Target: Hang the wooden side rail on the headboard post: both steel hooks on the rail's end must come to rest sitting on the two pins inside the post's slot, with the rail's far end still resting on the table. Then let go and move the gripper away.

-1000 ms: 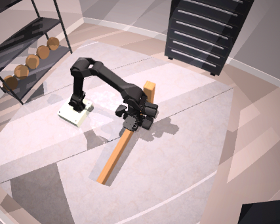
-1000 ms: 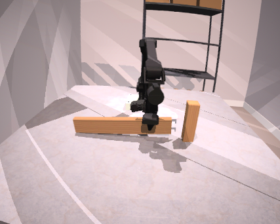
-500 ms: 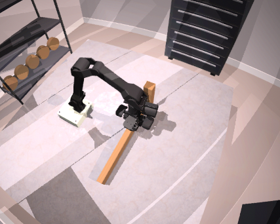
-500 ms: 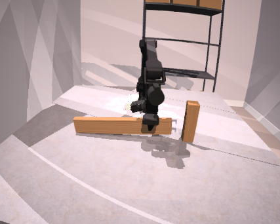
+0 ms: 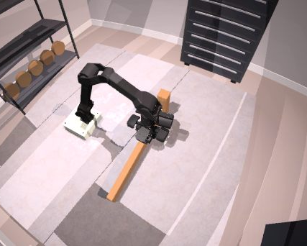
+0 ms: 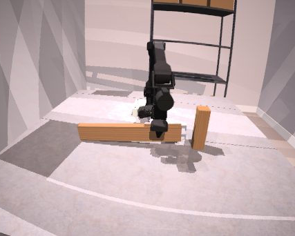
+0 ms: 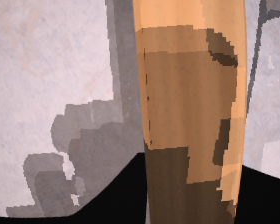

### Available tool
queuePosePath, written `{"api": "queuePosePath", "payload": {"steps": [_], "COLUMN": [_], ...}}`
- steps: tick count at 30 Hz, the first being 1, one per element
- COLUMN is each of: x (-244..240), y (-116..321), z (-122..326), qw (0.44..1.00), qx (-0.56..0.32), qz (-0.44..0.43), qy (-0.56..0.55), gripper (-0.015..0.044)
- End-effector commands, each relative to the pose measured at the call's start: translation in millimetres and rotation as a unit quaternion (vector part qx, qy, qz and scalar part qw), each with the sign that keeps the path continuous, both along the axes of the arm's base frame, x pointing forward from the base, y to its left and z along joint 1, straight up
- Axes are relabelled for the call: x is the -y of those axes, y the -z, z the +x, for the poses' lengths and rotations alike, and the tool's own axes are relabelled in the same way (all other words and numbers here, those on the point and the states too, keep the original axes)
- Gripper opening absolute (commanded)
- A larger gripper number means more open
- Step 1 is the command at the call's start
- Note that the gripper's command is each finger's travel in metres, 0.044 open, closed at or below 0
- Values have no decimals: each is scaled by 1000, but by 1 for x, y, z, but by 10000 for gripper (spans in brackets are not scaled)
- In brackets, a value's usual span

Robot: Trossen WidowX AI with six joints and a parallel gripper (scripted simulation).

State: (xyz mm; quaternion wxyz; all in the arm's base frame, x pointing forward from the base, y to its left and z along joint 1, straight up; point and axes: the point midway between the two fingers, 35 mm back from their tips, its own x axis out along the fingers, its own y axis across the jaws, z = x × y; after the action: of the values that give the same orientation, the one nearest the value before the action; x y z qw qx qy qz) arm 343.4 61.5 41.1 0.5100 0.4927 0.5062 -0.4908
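The wooden side rail (image 5: 127,171) (image 6: 110,132) (image 7: 191,95) runs lengthwise toward the headboard post (image 5: 164,96) (image 6: 200,128), which stands upright. My gripper (image 6: 159,134) (image 7: 168,157) is shut on the rail near its hook end, with one finger on each side. It also shows in the top view (image 5: 151,134), where it covers that end. The pale steel hooks (image 6: 184,130) stick out from the rail's end toward the post, with a small gap between. The rail's far end is low at the table; contact is hard to tell. The post's slot and pins are hidden.
The arm's pale base (image 5: 77,126) stands left of the rail in the top view. A black shelf rack (image 5: 39,30) (image 6: 193,77) with round wooden pieces on it stands behind the base. A dark drawer cabinet (image 5: 223,39) stands beyond the post.
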Motion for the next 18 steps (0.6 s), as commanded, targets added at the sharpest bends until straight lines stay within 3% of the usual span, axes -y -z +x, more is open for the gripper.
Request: {"api": "queuePosePath", "payload": {"steps": [1, 18], "x": [-2, -4], "y": [-4, -2], "z": [4, 2], "qw": [1000, 1000], "qx": [8, 8], "qz": [2, 2], "qy": [2, 2], "gripper": [0, 0]}}
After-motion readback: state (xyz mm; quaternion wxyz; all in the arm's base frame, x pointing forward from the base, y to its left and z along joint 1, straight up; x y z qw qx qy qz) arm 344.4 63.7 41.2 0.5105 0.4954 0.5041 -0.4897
